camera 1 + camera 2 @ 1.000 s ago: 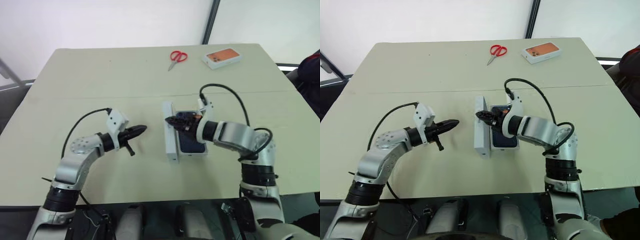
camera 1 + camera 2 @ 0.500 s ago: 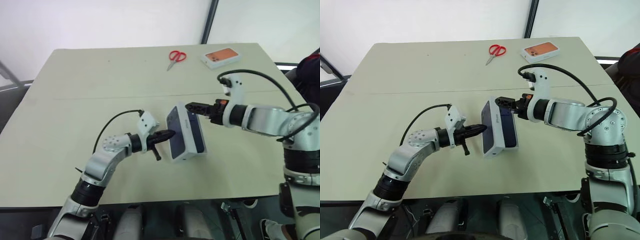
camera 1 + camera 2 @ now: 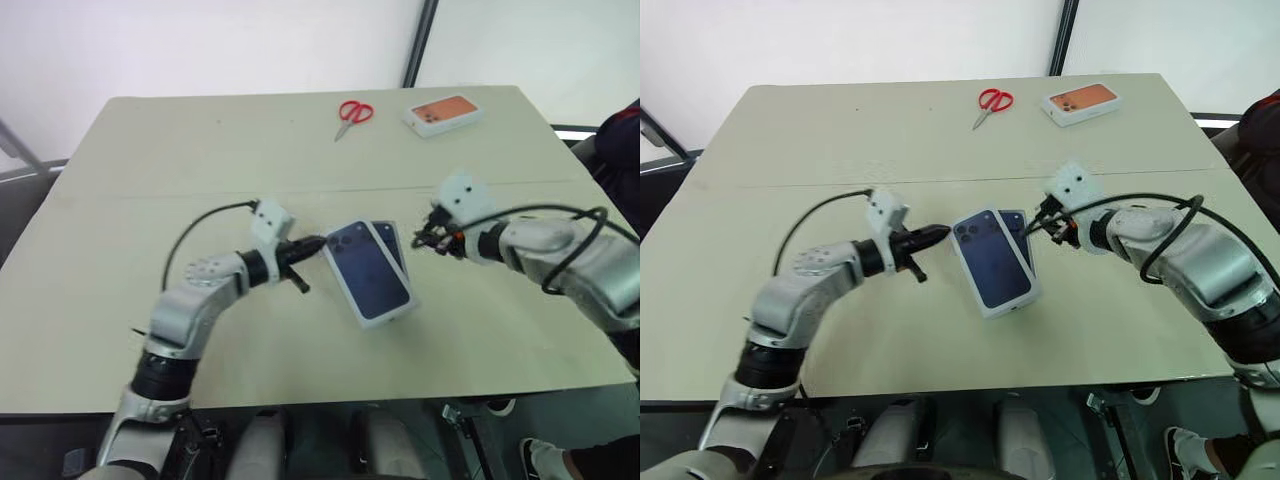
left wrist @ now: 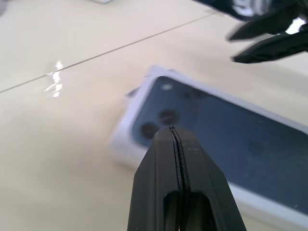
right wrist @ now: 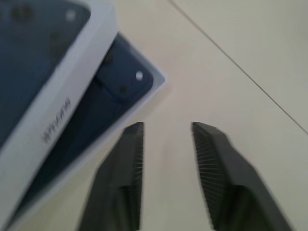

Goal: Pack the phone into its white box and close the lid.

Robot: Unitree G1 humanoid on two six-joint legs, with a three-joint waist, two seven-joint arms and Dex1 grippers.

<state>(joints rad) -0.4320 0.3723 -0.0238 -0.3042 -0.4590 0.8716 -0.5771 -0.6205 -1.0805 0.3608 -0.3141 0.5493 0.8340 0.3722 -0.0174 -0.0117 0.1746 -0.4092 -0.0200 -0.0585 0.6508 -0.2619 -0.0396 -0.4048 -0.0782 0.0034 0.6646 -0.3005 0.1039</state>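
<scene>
White rectangular lid (image 3: 990, 268) with dark blue phone picture lies askew over slim navy phone (image 3: 1021, 236) in shallow white cardboard tray (image 5: 156, 85); left gripper (image 3: 942, 233), fingers pressed together, at lid's corner; right gripper (image 5: 166, 144) spread, empty, beside the tray

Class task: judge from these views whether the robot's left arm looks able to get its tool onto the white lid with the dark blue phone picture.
Probably yes. The shut left tool points at the white lid with the dark blue phone picture, close to its near corner, and nothing stands between them.
</scene>
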